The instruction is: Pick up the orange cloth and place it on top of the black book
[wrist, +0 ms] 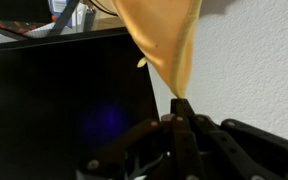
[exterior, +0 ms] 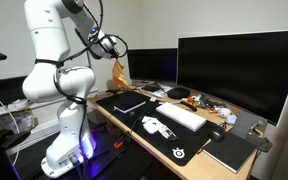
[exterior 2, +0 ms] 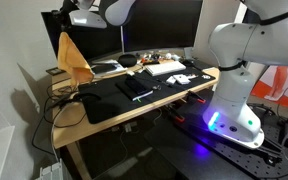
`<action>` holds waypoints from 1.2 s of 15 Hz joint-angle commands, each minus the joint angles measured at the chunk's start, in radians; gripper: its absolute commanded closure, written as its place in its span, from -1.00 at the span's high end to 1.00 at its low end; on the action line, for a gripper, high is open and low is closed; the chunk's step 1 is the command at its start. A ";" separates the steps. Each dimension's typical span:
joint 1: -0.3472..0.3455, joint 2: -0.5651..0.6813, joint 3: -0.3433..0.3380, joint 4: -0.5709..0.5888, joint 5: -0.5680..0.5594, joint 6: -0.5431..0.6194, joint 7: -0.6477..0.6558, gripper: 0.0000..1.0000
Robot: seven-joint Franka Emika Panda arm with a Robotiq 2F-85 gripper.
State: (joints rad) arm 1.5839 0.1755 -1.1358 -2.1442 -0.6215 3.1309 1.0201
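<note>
I note a wooden desk (exterior 2: 66,112) against a white wall. My gripper (wrist: 181,108) is clamped on the limp, cone-shaped cloth (wrist: 164,40); the book (exterior: 129,103) lies flat.

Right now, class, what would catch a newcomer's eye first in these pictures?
The orange cloth stands out first, hanging in the air from the shut gripper above one end of the desk. Next comes the big white robot arm beside the desk, then the large dark monitor at its back.
</note>
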 commanded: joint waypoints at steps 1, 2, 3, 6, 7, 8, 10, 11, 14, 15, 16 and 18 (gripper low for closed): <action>0.134 0.025 -0.157 -0.014 -0.058 0.028 0.159 -1.00; 0.177 0.036 -0.206 -0.017 -0.070 0.032 0.202 -1.00; 0.223 0.046 -0.256 -0.026 -0.079 0.036 0.241 -1.00; 0.366 0.066 -0.394 -0.076 -0.090 0.048 0.317 -1.00; 0.414 0.079 -0.440 -0.099 -0.087 0.060 0.338 -1.00; 0.469 0.093 -0.491 -0.122 -0.082 0.071 0.355 -1.00; 0.565 0.124 -0.586 -0.176 -0.065 0.105 0.380 -1.00; 0.606 0.138 -0.630 -0.201 -0.056 0.120 0.390 -1.00; 0.553 0.088 -0.561 -0.166 -0.066 0.068 0.346 -0.98; 0.549 0.087 -0.558 -0.166 -0.066 0.068 0.345 -0.98; 0.547 0.087 -0.556 -0.165 -0.066 0.068 0.345 -0.98; 0.545 0.087 -0.556 -0.165 -0.066 0.068 0.345 -0.98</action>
State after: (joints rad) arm 2.1291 0.2627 -1.6917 -2.3092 -0.6880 3.1991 1.3653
